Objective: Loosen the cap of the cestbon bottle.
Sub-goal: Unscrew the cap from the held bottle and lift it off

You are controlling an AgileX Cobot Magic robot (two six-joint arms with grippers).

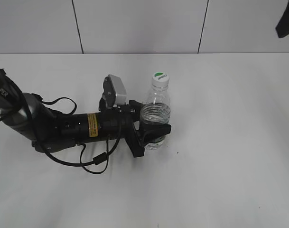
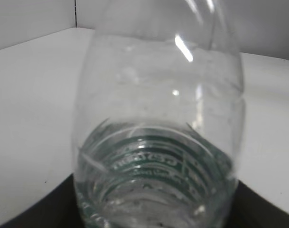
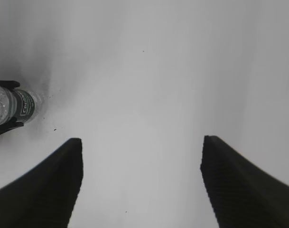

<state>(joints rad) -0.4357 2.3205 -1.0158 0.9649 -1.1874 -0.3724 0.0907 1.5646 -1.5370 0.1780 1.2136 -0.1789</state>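
Left gripper [image 1: 153,129] is clamped round the lower body of the bottle [image 1: 157,107], its black jaws just above the green label band, holding it upright on the white surface [image 1: 229,166]. In the left wrist view the clear wall fills the middle of the frame, so the hold is close and low. Right gripper [image 3: 140,183] hangs well apart, jaws spread wide with nothing between them; only bare surface shows under it, and the bottle sits small at the left edge of its view.

Risks, as I judge them: the hold is low and the cap [image 1: 159,79] is at the top, so a twist up there could turn the whole bottle inside the jaws instead of freeing the thread. The wall is thin plastic and may buckle under the squeeze. A right gripper coming in off-centre could push the neck sideways and tip the bottle in the hold.

Contents: clear, probably water, but the level is hard to read. The cap is on, so nothing can spill yet.
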